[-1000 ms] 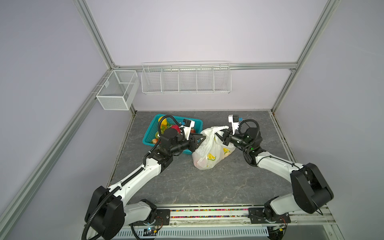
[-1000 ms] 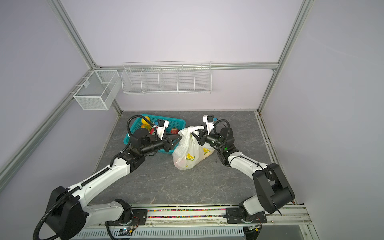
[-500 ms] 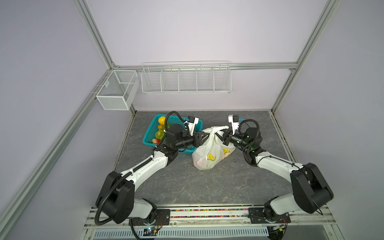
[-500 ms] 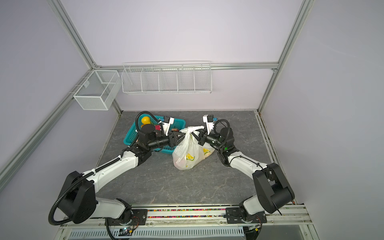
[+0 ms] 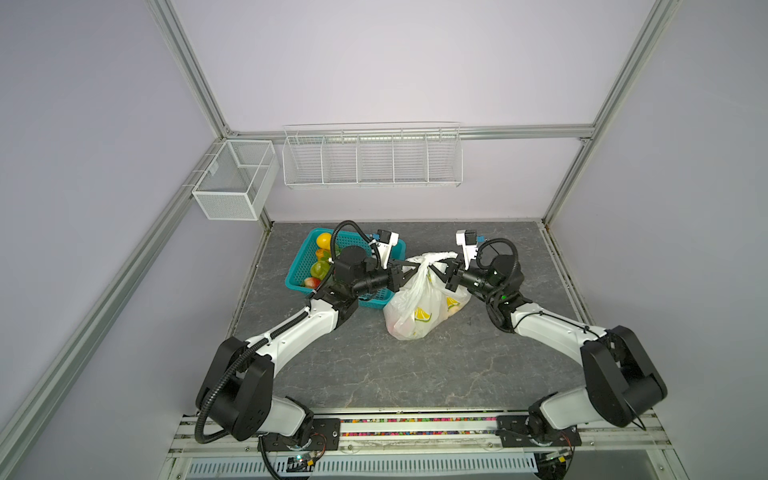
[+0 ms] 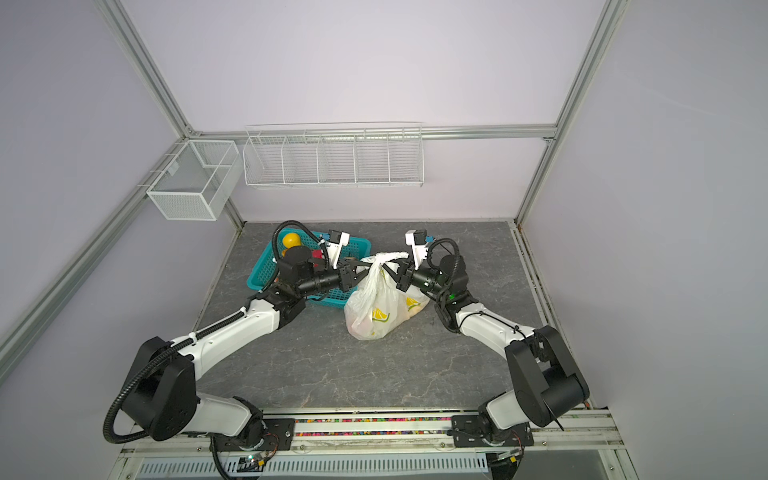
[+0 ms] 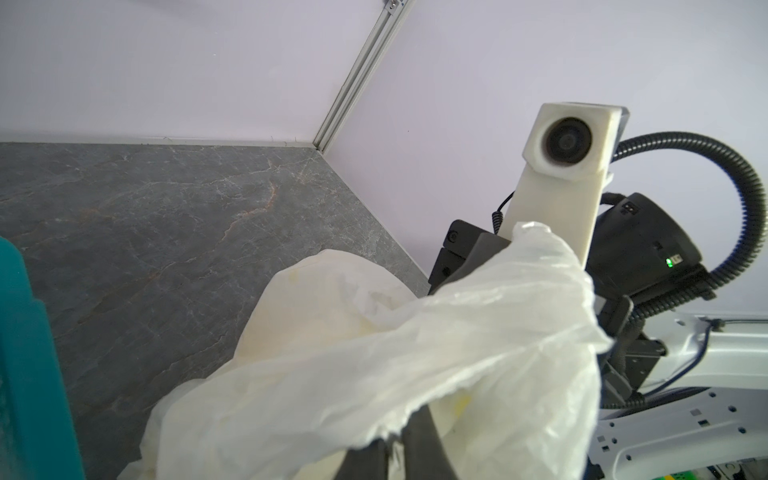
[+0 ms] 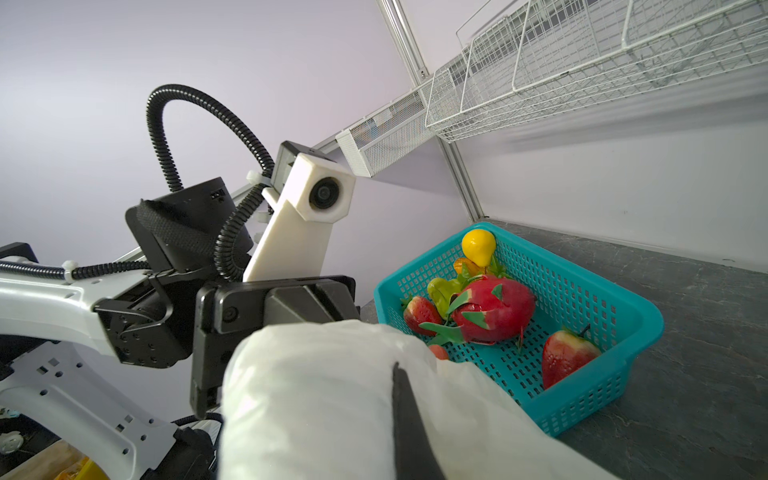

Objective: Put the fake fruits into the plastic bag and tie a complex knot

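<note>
The plastic bag (image 5: 415, 316) stands bulging on the grey table in both top views, with fake fruits showing dimly through it. Its top is gathered into a twisted white bunch (image 5: 430, 259); I cannot tell whether this is a knot. My left gripper (image 5: 409, 271) is at the bunch's left side, shut on bag plastic (image 7: 374, 353), as the left wrist view shows. From the right, my right gripper (image 5: 437, 268) is shut on the bag's strap (image 8: 324, 395), which drapes over its fingers (image 8: 405, 419). More fake fruits lie in the teal basket (image 8: 582, 286): a dragon fruit (image 8: 494, 307), strawberries (image 8: 567, 357) and a yellow piece (image 8: 478, 245).
The teal basket (image 5: 297, 274) sits just behind and under my left forearm, close to the bag. A white wire rack (image 5: 372, 160) hangs on the back wall and a mesh box (image 5: 232, 183) on the left wall. Frame posts stand at the back corners.
My left gripper has moved a little to the right at the bag's top and shut on the plastic. The right gripper and the bag have stayed in place.
</note>
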{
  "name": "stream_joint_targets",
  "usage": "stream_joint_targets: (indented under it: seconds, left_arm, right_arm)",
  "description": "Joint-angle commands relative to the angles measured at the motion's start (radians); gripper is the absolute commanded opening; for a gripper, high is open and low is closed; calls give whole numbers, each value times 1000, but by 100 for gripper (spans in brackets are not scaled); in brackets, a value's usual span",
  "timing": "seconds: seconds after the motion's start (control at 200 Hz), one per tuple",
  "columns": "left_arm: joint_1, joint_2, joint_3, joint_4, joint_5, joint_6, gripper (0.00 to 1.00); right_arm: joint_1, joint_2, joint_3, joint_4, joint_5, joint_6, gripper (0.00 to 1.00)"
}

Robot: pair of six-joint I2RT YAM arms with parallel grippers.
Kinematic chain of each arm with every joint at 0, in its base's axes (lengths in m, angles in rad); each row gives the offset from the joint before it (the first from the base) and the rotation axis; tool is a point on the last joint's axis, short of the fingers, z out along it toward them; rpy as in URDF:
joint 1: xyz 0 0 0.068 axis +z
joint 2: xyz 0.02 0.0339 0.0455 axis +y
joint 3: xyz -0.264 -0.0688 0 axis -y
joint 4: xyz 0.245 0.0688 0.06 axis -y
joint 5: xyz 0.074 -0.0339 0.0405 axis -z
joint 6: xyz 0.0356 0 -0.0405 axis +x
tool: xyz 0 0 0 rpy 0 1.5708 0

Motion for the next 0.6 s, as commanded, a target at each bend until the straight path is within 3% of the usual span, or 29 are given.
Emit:
stream_joint_targets:
  seconds: [0.0,0.325,0.595]
  left_arm:
    - [1,-15,19,15,-8,12,1]
    - [1,-60,12,-71,-69,101,0]
    - [1,-86,2,-76,-66,125,0]
  right_arm:
    - [5,-3,18,3,1,-18,7]
    - [-4,-49,22,-140,14,-133,10]
    - [-22,-181,19,-436,78,-346,45]
